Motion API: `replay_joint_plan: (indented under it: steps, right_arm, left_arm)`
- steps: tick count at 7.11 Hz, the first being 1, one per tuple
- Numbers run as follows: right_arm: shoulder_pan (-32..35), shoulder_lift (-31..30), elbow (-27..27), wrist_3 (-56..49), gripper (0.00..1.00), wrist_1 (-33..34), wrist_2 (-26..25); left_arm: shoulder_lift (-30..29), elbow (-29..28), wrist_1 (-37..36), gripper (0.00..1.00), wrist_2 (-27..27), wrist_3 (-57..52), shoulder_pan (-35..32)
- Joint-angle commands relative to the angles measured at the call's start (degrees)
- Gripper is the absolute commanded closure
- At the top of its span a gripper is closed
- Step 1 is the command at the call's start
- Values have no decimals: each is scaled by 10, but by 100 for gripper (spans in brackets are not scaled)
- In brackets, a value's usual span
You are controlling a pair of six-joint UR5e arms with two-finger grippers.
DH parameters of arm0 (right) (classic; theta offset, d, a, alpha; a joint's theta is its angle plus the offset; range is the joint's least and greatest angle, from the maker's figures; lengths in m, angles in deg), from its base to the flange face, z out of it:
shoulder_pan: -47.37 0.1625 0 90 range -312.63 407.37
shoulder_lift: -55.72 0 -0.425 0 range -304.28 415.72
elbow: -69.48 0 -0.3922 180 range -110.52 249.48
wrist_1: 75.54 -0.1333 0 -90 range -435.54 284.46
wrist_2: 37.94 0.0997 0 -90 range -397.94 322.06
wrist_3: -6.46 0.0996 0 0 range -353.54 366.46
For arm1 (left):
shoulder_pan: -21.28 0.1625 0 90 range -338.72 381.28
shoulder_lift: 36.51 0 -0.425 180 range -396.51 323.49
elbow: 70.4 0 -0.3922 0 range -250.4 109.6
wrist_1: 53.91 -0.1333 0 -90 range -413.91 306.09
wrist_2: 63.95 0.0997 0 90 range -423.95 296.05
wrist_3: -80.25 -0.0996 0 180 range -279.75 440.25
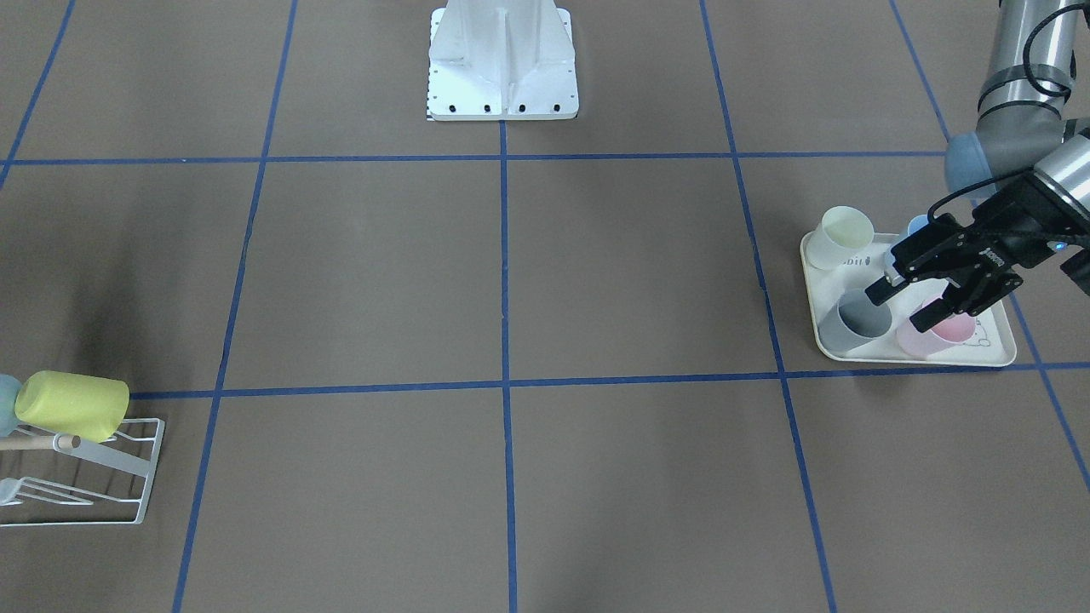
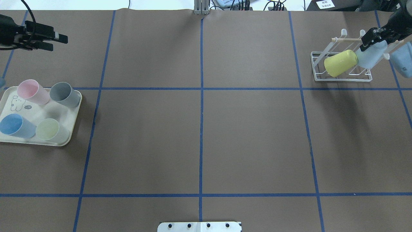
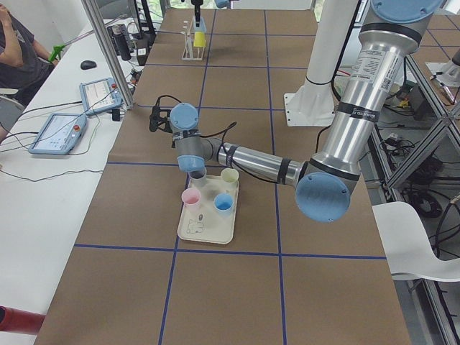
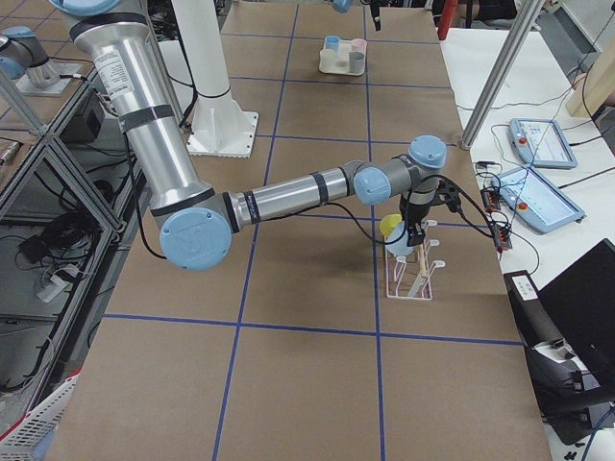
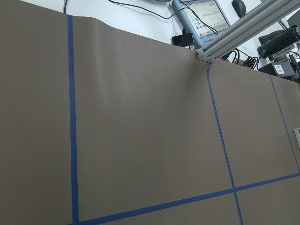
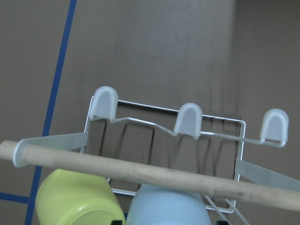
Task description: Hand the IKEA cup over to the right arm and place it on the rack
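A pale blue IKEA cup (image 2: 370,56) leans mouth-down on the white wire rack (image 2: 341,75) at the far right, right beside a yellow-green cup (image 2: 340,62) hung there. My right gripper (image 2: 375,43) is letting go of the blue cup's base. In the right wrist view the blue cup (image 6: 171,208) fills the bottom centre under the wooden dowel (image 6: 140,173). My left gripper (image 1: 901,308) hangs open and holds nothing, over bare table beyond the grey cup (image 1: 856,323) and pink cup (image 1: 937,336) on the tray.
The cream rabbit-print tray (image 2: 38,108) at the left also carries a blue cup (image 2: 14,125) and a pale green cup (image 2: 48,129). The white robot base (image 1: 502,68) stands at mid-table. A person (image 3: 18,50) sits by tablets beyond the far edge.
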Motion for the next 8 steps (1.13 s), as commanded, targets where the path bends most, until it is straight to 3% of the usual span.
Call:
replay_joint_plan:
  steps: [1, 4, 6, 8]
  right_arm:
    - [-1, 11, -3, 1, 1, 9, 3]
    - [6, 28, 25, 9, 1, 50, 36]
    - [6, 18, 50, 30, 1, 50, 35]
    - [5, 10, 74, 64, 1, 50, 37]
  left_arm:
    - [1, -3, 0, 0, 0, -1, -1]
    - [18, -7, -1, 0, 2, -59, -18]
    - [54, -36, -6, 0, 4, -195, -58]
    - [91, -37, -71, 0, 17, -300, -62]
